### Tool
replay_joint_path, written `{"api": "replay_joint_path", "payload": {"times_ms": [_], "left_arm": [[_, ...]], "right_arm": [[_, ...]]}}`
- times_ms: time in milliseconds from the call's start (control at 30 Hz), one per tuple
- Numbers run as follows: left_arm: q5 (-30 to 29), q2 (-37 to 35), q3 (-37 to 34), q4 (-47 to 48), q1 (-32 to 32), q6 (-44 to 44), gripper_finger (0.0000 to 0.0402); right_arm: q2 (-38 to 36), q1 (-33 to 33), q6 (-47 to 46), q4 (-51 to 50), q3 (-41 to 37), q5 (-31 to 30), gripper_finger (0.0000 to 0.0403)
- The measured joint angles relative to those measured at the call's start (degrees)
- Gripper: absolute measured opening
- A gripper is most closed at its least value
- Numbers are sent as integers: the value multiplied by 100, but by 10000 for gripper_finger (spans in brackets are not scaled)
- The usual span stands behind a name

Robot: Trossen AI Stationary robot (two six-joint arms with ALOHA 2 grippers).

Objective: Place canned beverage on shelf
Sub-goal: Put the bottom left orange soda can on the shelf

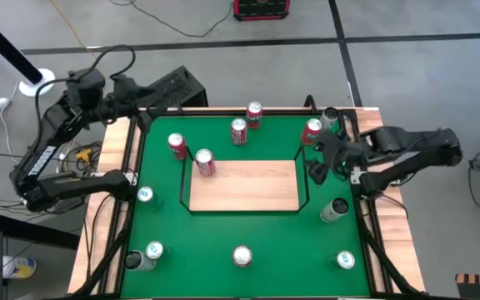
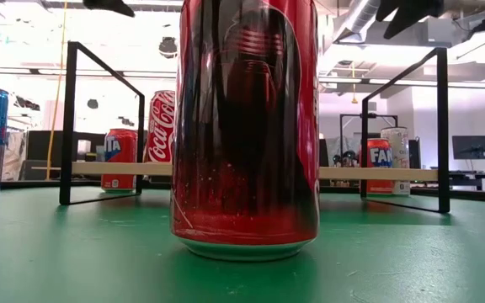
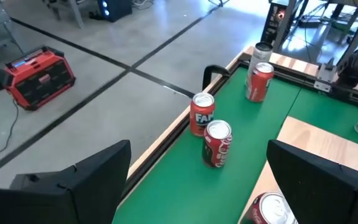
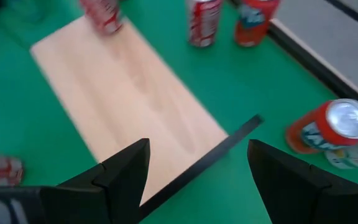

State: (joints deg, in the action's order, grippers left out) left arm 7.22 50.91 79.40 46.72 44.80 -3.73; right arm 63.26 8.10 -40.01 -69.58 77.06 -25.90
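The shelf [image 1: 244, 185], a light-wood board with black wire rails, lies mid-table. One red can [image 1: 205, 162] stands on its far-left corner; in the low view this can [image 2: 162, 126] shows behind a large red can [image 2: 244, 126]. Several more red cans [image 1: 238, 132] stand on the green top beyond the shelf. My left gripper [image 1: 144, 111] hovers open over the table's far left corner, nothing between its fingers [image 3: 73, 180]. My right gripper [image 1: 317, 158] hangs open above the shelf's right rail [image 4: 204, 163], near an orange can [image 4: 325, 127].
Silver and blue cans [image 1: 154, 250] stand along the near and left sides, and one [image 1: 334, 211] stands right of the shelf. A grey can [image 1: 332, 117] stands at the far right corner. Wooden edges [image 1: 127, 208] border the table.
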Motion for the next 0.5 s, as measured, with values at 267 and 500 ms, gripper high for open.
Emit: {"api": "replay_joint_path", "payload": {"times_ms": [267, 500], "left_arm": [[-2, 7, 0, 41, 0, -107, 361], [-12, 9, 0, 109, 0, -115, 361]], "right_arm": [[-378, -734, 104, -28, 0, -47, 297], [-449, -1210, 260, -83, 0, -255, 297]]}}
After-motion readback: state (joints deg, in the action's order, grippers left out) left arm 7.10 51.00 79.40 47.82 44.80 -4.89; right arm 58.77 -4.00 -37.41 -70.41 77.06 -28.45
